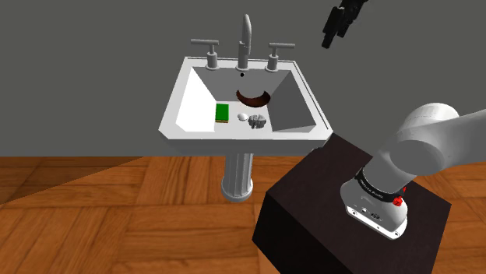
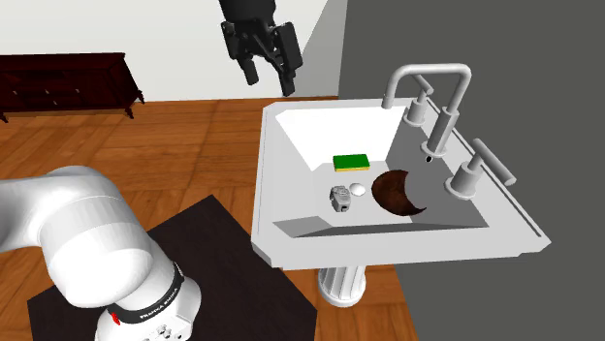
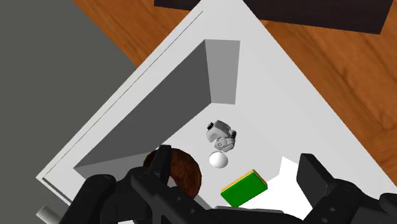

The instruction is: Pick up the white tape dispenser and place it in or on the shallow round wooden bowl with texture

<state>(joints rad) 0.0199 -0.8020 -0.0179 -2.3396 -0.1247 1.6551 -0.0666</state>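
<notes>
A small grey-white tape dispenser (image 1: 258, 120) (image 2: 341, 198) (image 3: 221, 134) lies on the floor of a white pedestal sink's basin. Just beyond it, towards the faucet, a dark brown round bowl (image 1: 253, 97) (image 2: 396, 191) (image 3: 184, 172) leans tilted against the basin wall. My black gripper (image 1: 330, 37) (image 2: 271, 77) (image 3: 236, 173) hangs high above the sink, well clear of both. Its fingers stand apart, open, with nothing between them. It points down at the basin.
A green sponge (image 1: 223, 113) (image 2: 350, 163) (image 3: 245, 189) and a small white ball (image 1: 242, 116) (image 2: 359, 190) (image 3: 218, 160) lie beside the dispenser. The faucet (image 1: 244, 43) (image 2: 427, 82) and two handles rise at the sink's (image 1: 175, 105) back rim. My dark stand (image 1: 311, 194) sits close by.
</notes>
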